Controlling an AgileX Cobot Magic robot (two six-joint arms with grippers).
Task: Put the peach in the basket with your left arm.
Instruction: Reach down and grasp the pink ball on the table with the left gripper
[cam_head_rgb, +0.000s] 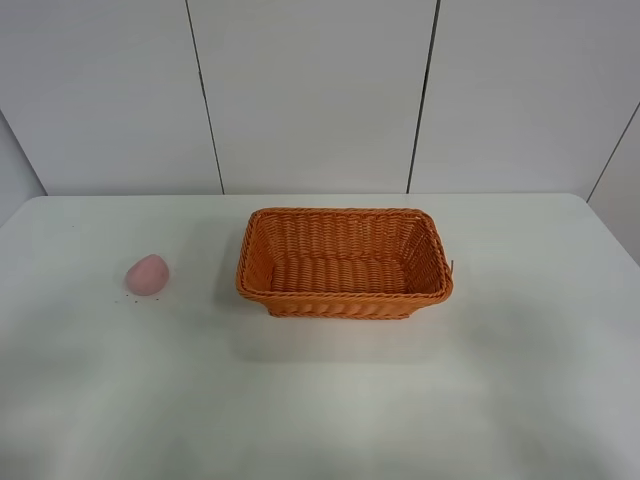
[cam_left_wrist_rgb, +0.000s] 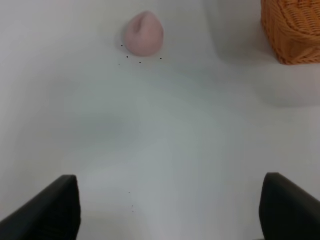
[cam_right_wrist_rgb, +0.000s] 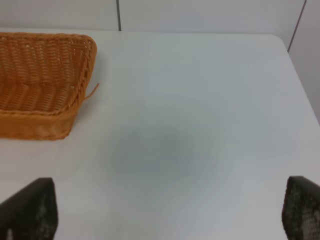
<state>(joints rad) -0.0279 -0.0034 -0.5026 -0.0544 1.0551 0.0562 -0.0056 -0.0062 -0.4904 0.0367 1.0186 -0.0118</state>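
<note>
The pale pink peach (cam_head_rgb: 147, 274) lies on the white table, left of the orange wicker basket (cam_head_rgb: 344, 262). The basket stands empty at the table's middle. Neither arm shows in the exterior high view. In the left wrist view the peach (cam_left_wrist_rgb: 143, 33) lies well ahead of my left gripper (cam_left_wrist_rgb: 170, 212), whose dark fingertips (cam_left_wrist_rgb: 50, 210) stand wide apart, open and empty; a corner of the basket (cam_left_wrist_rgb: 292, 30) shows off to one side. My right gripper (cam_right_wrist_rgb: 170, 215) is open and empty too, with the basket (cam_right_wrist_rgb: 42, 80) ahead and off to one side.
The white table (cam_head_rgb: 500, 380) runs to a white panelled wall (cam_head_rgb: 320, 90) at the back. A few tiny dark specks (cam_left_wrist_rgb: 131, 60) lie on the table around the peach. A loose wicker strand (cam_right_wrist_rgb: 92, 91) sticks out of the basket's corner.
</note>
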